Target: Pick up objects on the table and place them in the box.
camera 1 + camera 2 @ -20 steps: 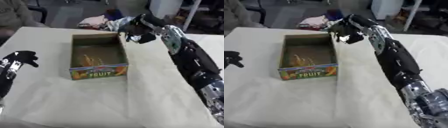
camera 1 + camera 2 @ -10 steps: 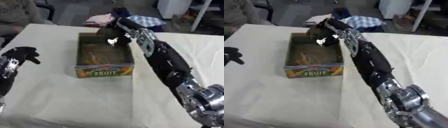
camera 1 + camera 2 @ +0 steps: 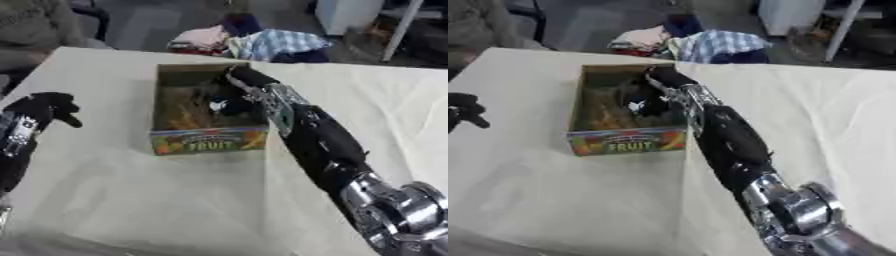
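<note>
One box (image 3: 208, 141) on table (image 3: 131, 200). My right hand (image 3: 229, 100) is down inside it, fingers opening to let go of one dark object (image 3: 216, 105) with a white spot. My left hand (image 3: 45, 107) curled, empty, at left edge.

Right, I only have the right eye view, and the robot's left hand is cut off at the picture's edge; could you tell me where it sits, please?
Observer: The left eye view shows the whole black left hand. It is to the left of the open cardboard box printed FRUIT and apart from it.
Operator: Thank you. Does its arm show too?
Observer: Yes, the black and silver forearm runs down the left edge towards the lower corner.
</note>
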Robot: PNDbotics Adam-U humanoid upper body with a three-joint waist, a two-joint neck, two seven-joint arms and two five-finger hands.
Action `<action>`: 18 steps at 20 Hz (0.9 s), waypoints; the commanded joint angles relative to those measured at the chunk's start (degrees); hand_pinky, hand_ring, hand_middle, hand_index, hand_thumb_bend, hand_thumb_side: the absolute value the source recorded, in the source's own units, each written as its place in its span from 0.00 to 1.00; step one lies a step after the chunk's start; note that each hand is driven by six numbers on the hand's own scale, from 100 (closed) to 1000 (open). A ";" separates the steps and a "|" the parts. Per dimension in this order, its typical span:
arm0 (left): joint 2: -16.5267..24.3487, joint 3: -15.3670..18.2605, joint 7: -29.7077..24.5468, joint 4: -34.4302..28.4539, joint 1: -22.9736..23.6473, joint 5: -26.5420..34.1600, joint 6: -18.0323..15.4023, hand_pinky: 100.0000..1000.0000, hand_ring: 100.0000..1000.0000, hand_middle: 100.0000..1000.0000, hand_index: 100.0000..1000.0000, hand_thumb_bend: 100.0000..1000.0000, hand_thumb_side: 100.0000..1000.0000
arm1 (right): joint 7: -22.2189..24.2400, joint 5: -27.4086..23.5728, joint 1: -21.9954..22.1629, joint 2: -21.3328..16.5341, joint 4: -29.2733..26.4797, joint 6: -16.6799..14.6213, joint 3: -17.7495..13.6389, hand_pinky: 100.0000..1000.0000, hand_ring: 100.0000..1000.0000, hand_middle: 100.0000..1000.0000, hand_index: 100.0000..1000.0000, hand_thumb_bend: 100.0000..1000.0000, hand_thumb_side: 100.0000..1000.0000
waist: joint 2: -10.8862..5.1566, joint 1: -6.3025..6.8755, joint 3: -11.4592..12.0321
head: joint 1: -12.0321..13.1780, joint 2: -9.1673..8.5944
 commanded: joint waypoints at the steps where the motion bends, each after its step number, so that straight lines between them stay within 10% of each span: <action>1: 0.62 0.27 -0.34 -1.14 -0.67 0.11 -0.09 0.87 0.51 0.55 0.72 0.13 0.82 | 2.05 -0.32 -1.33 -1.32 -1.04 -0.34 -0.30 0.70 0.73 0.76 0.91 0.00 0.88 | -0.65 0.43 -0.25 | 0.17 -0.14; 5: 0.80 0.51 -0.36 -1.03 -0.46 -0.08 -0.11 0.87 0.51 0.55 0.72 0.13 0.82 | 5.02 -2.86 -1.81 -2.80 -3.22 -1.91 0.26 0.78 0.87 0.90 0.95 0.00 0.88 | -0.68 0.31 -0.86 | 0.55 -0.26; 11: 1.13 0.95 -0.03 -0.84 -0.08 -0.39 -0.16 0.87 0.51 0.55 0.72 0.13 0.82 | 6.69 -8.14 -2.14 -6.84 -9.38 -5.56 2.15 0.75 0.83 0.87 0.94 0.00 0.63 | -0.75 0.03 -1.82 | 1.27 -0.29; 18: 1.54 1.87 1.10 -0.44 0.74 -0.91 -0.10 0.87 0.51 0.55 0.72 0.13 0.83 | 4.33 -18.19 -0.65 -11.41 -14.28 -7.52 3.87 0.71 0.78 0.82 0.92 0.00 0.58 | -0.90 -0.56 -3.38 | 2.03 -0.48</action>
